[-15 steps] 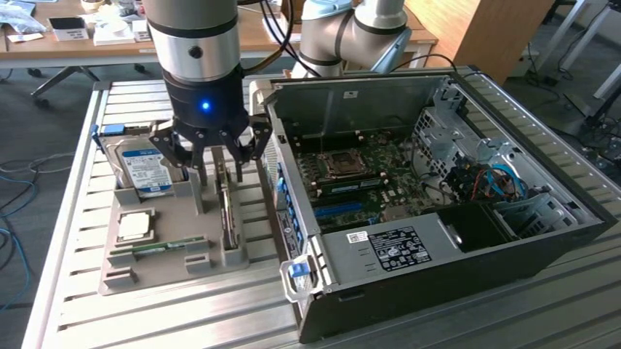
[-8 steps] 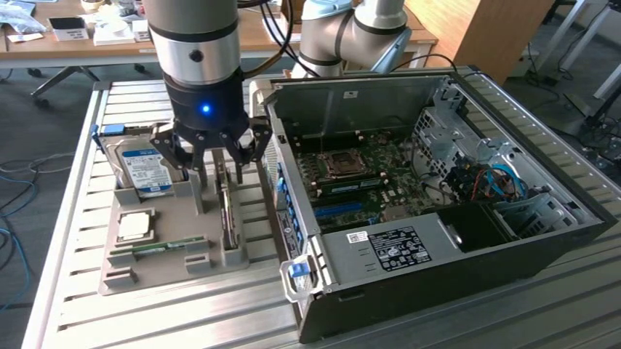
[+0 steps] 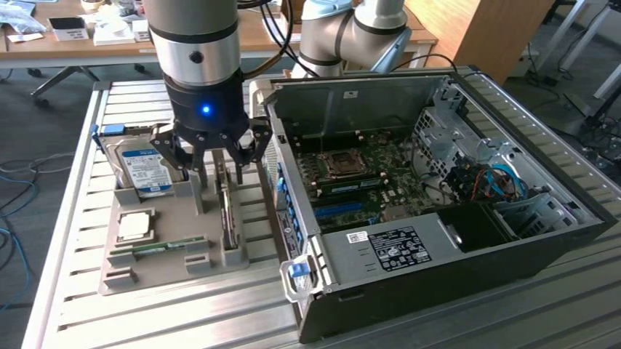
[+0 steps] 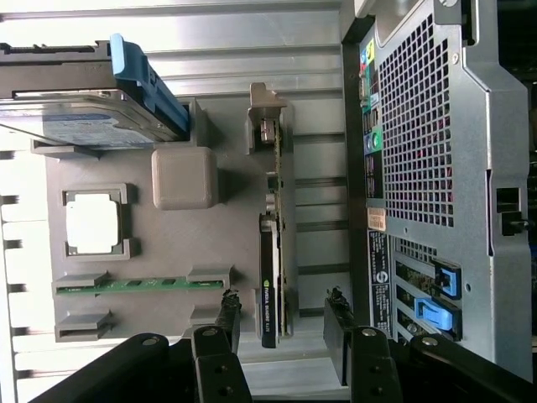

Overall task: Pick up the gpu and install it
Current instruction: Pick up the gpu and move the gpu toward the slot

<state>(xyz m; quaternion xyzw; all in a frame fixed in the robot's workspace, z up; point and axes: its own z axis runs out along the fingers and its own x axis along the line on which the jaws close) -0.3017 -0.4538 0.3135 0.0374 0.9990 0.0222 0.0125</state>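
Observation:
The gpu (image 3: 227,214) is a thin dark card standing on edge in a slot of the grey holder tray (image 3: 160,275), close to the open computer case (image 3: 543,240). In the wrist view the gpu (image 4: 270,281) shows a black edge with a green logo, and its silvery bracket end (image 4: 267,113) points away from the fingers. My gripper (image 3: 215,169) hangs just above the card. Its jaws are open and the gripper (image 4: 282,323) straddles the card's near end without touching it. The motherboard (image 3: 364,182) lies exposed inside the case.
On the tray stand a blue-labelled hard drive (image 3: 144,169) (image 4: 84,117), a processor chip (image 3: 136,224) (image 4: 92,222), a green memory stick (image 3: 160,249) (image 4: 134,285) and a grey block (image 4: 185,176). The case's rear panel (image 4: 419,168) rises right beside the card. A slatted metal table (image 3: 145,320) carries everything.

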